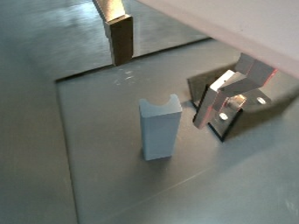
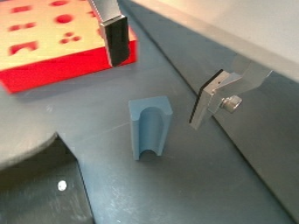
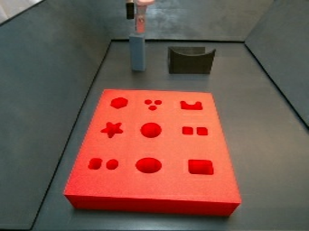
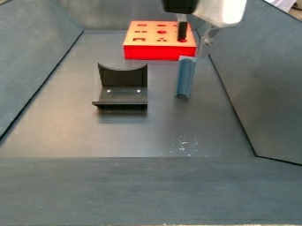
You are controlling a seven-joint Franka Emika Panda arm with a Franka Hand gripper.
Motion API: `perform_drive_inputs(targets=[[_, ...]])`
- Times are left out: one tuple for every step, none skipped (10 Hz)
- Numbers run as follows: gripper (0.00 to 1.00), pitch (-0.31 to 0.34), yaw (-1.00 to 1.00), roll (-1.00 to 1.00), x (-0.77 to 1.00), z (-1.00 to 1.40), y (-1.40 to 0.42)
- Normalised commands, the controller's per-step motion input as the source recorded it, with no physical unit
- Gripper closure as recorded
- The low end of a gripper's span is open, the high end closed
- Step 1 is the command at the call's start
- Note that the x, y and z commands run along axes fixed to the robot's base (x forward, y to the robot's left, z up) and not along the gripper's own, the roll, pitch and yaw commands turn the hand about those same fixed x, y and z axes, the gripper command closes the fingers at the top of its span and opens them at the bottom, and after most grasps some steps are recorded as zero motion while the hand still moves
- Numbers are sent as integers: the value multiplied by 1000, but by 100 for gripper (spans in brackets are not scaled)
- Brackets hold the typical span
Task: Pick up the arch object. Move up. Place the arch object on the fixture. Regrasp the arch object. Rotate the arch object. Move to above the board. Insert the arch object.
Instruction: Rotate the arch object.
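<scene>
Jaws spread wide and gripping nothing: the gripper (image 2: 158, 74) hangs just above the arch object (image 2: 149, 129), its two silver fingers (image 1: 121, 39) parted to either side, and neither pad touches the piece in both wrist views. The arch object (image 1: 159, 128), a slate blue-grey block with a curved notch at its upper end, stands upright on the dark desk (image 4: 141, 132). In a side view it (image 4: 185, 77) sits just beside the fixture (image 4: 120, 86), apart from it, between the fixture and the grey side wall, with the gripper (image 4: 196, 35) directly overhead. In a side view from the opposite end the arch object (image 3: 137, 53) stands near the fixture (image 3: 190, 59), both beyond the far edge of the board (image 3: 151, 149); the gripper (image 3: 137, 16) there is small and blurred, so how far its tips clear the block is hard to judge. The board (image 2: 59, 44), bright red-orange with star, circle, square and arch recesses, lies flat on the desk, well apart from the upright piece, and its cutouts appear unfilled.
</scene>
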Motion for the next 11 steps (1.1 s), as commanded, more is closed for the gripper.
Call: perform_drive_inputs(targets=[[0,4,1000,-18,32,-25,0],[0,5,1000,-19,32,-25,0],[0,5,1000,-21,32,-25,0],[0,5,1000,-22,32,-25,0],[0,6,1000,-24,33,-25,0],[0,6,1000,-26,33,-25,0],[0,6,1000,-28,33,-24,0],[0,7,1000,-31,33,-24,0],[0,8,1000,-34,33,-24,0],[0,9,1000,-38,33,-24,0],[0,10,1000,-42,33,-24,0]])
